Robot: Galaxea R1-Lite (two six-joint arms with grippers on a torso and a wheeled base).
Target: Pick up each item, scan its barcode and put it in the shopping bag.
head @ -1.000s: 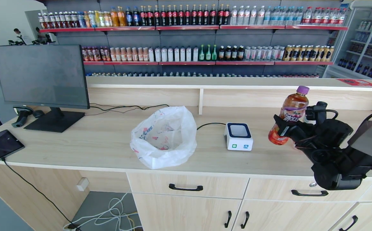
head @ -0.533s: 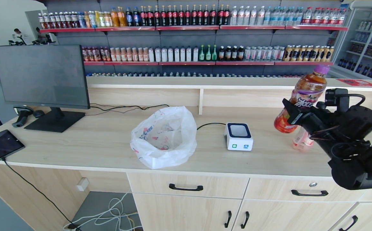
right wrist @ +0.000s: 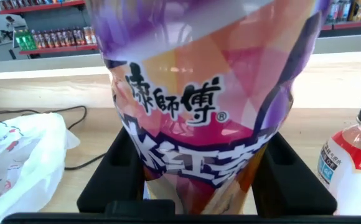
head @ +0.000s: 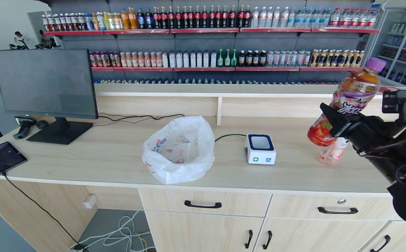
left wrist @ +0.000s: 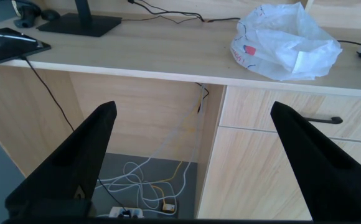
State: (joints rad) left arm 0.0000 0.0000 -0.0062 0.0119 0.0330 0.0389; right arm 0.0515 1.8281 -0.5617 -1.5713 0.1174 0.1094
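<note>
Head view: right gripper (head: pixel 335 119) pinches the tea bottle (head: pixel 351 99), held aloft right of the scanner (head: pixel 260 148); left gripper (left wrist: pixel 193 109) spread wide.

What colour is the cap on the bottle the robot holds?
Purple. The cap shows best in the head view, atop the bottle in the right gripper.

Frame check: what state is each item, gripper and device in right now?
tea bottle, capped, tilted, lifted off the counter
right gripper, shut on the tea bottle
left gripper, open, empty
pink bottle, upright on the counter
shopping bag, open, mouth up
scanner, window facing up, uncovered
monitor, screen dark
drawers, shut
</note>
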